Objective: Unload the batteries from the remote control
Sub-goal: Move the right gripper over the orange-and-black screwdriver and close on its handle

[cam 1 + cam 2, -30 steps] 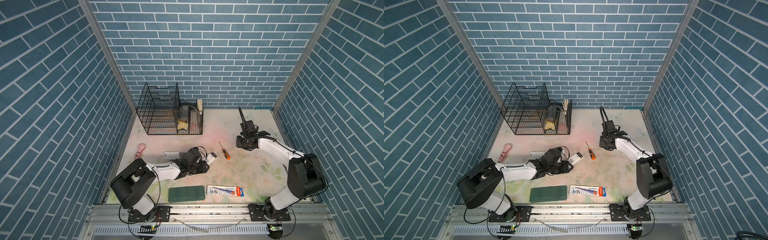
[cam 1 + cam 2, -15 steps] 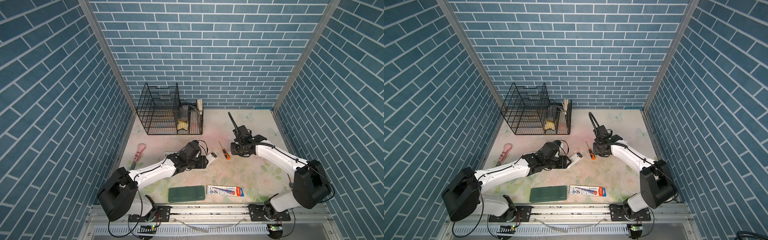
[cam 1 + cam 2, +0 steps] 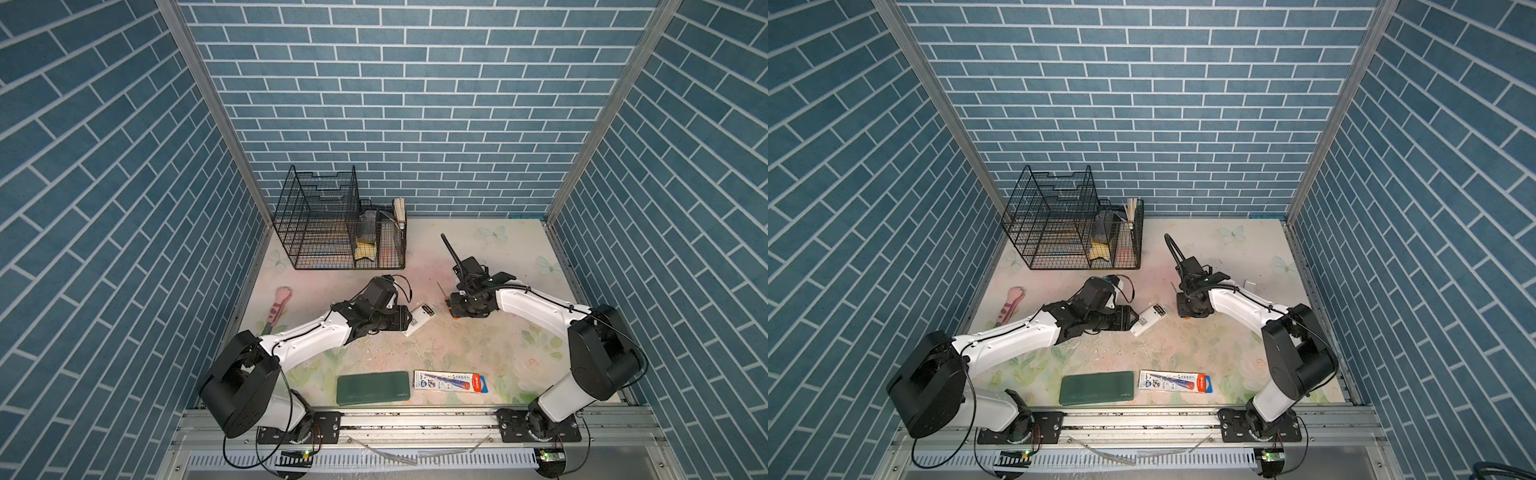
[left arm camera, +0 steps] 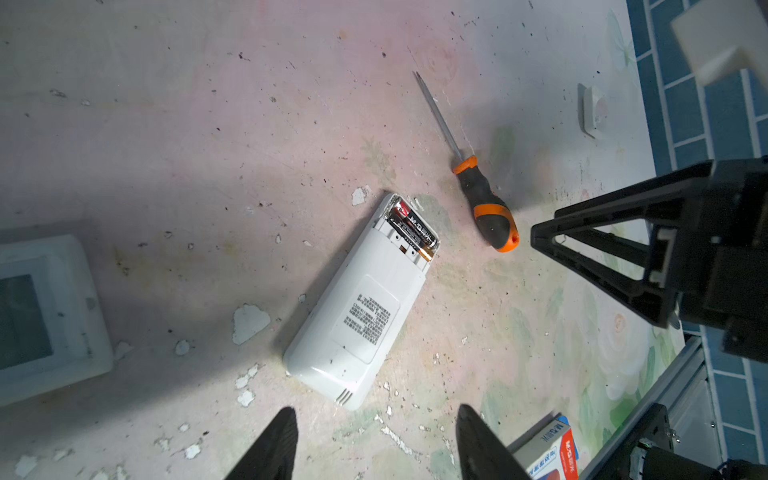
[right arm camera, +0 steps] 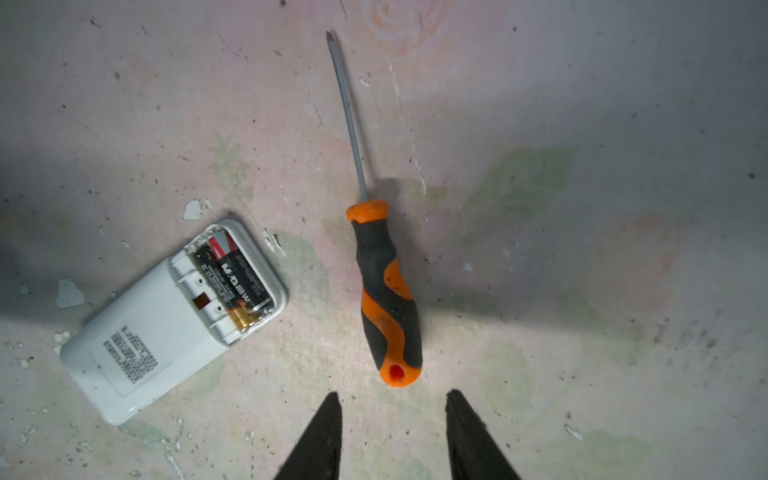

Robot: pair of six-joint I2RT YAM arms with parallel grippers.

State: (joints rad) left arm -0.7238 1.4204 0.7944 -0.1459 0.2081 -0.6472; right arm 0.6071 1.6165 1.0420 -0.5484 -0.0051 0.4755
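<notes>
L gripper [image 4: 374, 409] stood open, empty, just short of the remote control [image 4: 361, 307] butt end, prob. to pin it. Remote lay face-down, bay uncovered, so batteries [image 4: 413, 228] sat exposed inside, two visible. R gripper [image 5: 393, 392] open, empty, near screwdriver [image 5: 386, 286] handle; likely the pry tool.

Both top views: bright, even light from above, sharp; brick walls [image 3: 104, 166] splay toward 3 and 9 o'clock from wide-angle distortion. Wrist views: dimmer, a pale lit band crossing the table [image 5: 582, 353] between grey shadows; screwdriver [image 5: 386, 286] casts a soft shadow; right gripper [image 5: 392, 440] out of focus.
</notes>
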